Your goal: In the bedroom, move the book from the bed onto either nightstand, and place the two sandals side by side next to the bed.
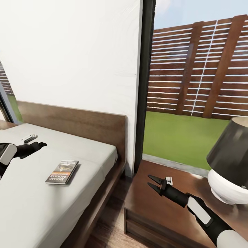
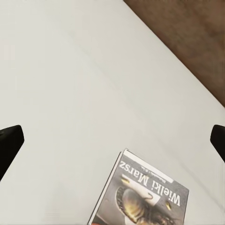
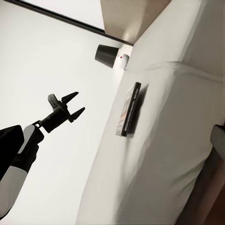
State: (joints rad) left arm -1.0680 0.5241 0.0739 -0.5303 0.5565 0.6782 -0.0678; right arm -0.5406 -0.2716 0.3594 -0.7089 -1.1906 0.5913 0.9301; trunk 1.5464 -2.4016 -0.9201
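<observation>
The book point(image 1: 62, 172) lies flat on the bed point(image 1: 41, 203), near the edge facing the nightstand point(image 1: 162, 206), so either arm could reach it. The left gripper point(image 3: 74, 104) hovers above the mattress beside the book, jaws open wide and empty. The right gripper point(image 1: 154, 184) waits over the nightstand, also open, close to the lamp point(image 1: 230, 168). I see no sandals here.

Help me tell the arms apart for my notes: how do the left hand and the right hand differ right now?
The left hand hovers over the bed, short of the book; the right hand hovers over the nightstand, beside the lamp. The left hand points across the mattress towards the window side; the right hand points back towards the bed. Both are black, open and holding nothing.
</observation>
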